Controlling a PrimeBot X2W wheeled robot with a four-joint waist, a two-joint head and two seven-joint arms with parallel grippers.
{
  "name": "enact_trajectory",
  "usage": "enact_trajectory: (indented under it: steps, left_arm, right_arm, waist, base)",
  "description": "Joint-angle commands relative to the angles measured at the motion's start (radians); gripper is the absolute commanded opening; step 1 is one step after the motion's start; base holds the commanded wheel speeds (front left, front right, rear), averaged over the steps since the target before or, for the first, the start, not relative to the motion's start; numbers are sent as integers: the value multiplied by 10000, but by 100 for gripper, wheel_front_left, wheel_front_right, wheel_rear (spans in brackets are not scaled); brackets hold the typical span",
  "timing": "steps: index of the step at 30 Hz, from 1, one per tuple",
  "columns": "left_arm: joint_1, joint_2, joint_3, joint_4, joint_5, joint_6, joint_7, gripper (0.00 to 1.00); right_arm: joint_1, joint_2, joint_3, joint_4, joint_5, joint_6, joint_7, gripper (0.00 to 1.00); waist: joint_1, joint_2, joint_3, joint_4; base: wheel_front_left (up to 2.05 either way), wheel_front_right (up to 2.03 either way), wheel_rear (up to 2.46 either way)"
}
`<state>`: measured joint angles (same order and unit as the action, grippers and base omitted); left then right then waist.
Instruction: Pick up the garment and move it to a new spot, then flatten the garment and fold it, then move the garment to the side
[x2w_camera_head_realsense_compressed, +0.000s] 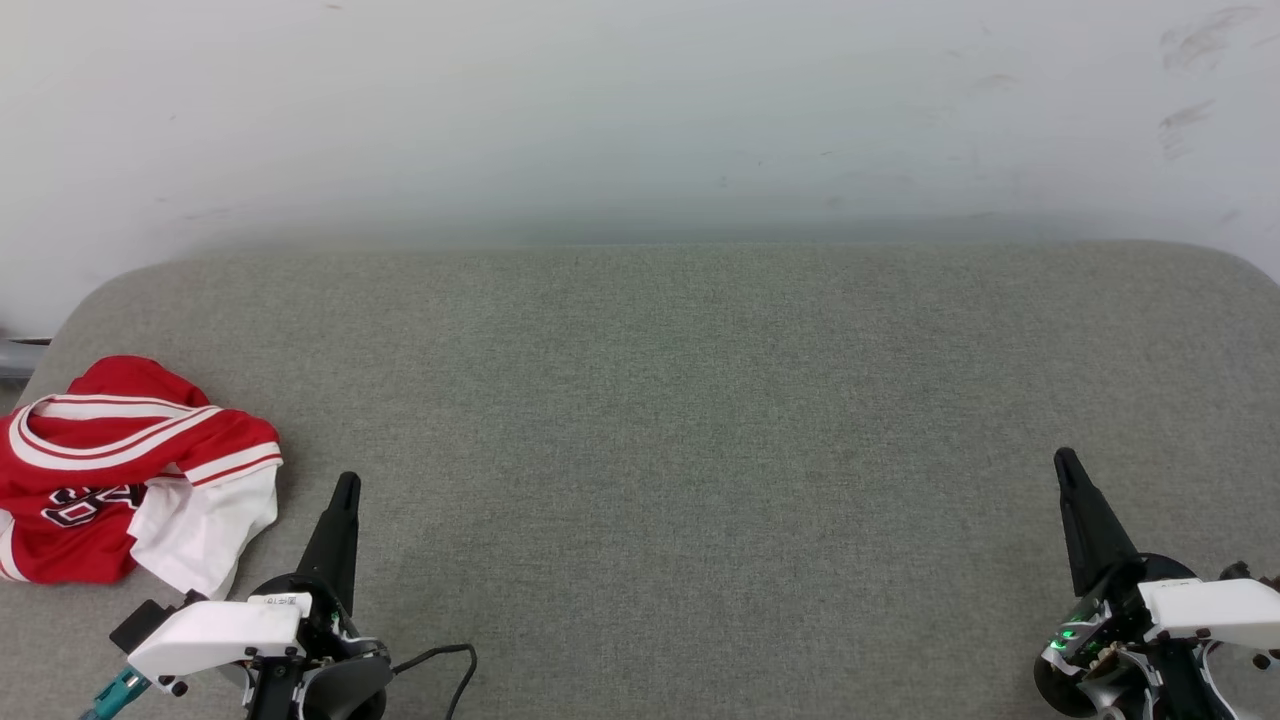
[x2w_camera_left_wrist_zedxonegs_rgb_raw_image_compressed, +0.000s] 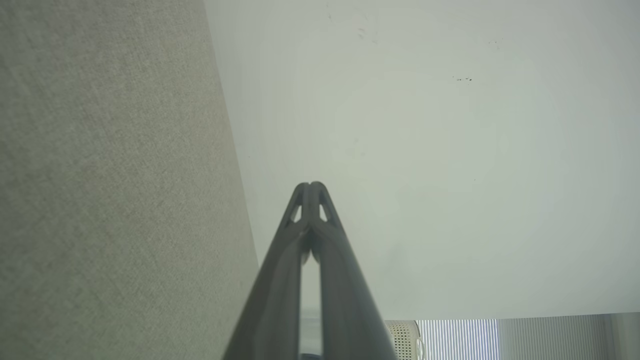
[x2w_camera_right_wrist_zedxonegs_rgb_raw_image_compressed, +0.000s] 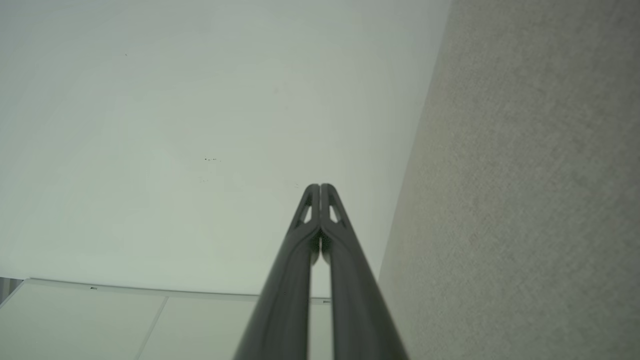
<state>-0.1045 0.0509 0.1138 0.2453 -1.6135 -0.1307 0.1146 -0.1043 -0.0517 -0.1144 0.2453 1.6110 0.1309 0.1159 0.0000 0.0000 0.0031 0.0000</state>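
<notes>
Head view: the crumpled garment (x2w_camera_head_realsense_compressed: 120, 470) lies at the grey fabric desk's (x2w_camera_head_realsense_compressed: 660, 400) left edge, near the left gripper (x2w_camera_head_realsense_compressed: 346, 487); the right gripper (x2w_camera_head_realsense_compressed: 1064, 462) is well apart, lower right. Left wrist view: its fingers meet, empty, before a white wall (x2w_camera_left_wrist_zedxonegs_rgb_raw_image_compressed: 450, 150). Right wrist view: fingers likewise together, holding nothing
</notes>
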Motion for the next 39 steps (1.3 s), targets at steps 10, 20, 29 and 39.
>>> enact_trajectory:
  steps: [10, 20, 29, 39]
  left_arm:
    - [1, 0, 4, 0, 1, 0, -3, 100]
    - [310, -34, -128, 274, 205, 2, -364, 100]
    - [354, -29, -19, 359, 712, 1, -793, 100]
    - [392, -23, 706, 34, 2126, 1, -1218, 100]
  right_arm:
    - [1, 0, 0, -1, -3, 0, -3, 100]
    - [357, 4, 147, 201, -309, -2, -359, 100]
    - [417, 5, 162, 198, -1189, -2, -791, 100]
    - [374, 5, -12, 7, -3007, -2, -1221, 100]
  waist:
    - [0, 0, 0, 0]
    - [0, 0, -1, -15]
    - [0, 0, 2, -34]
    - [0, 0, 4, -27]
  base:
    - [0, 0, 0]
    - [0, 0, 0]
    - [0, 0, 0]
    - [0, 0, 0]
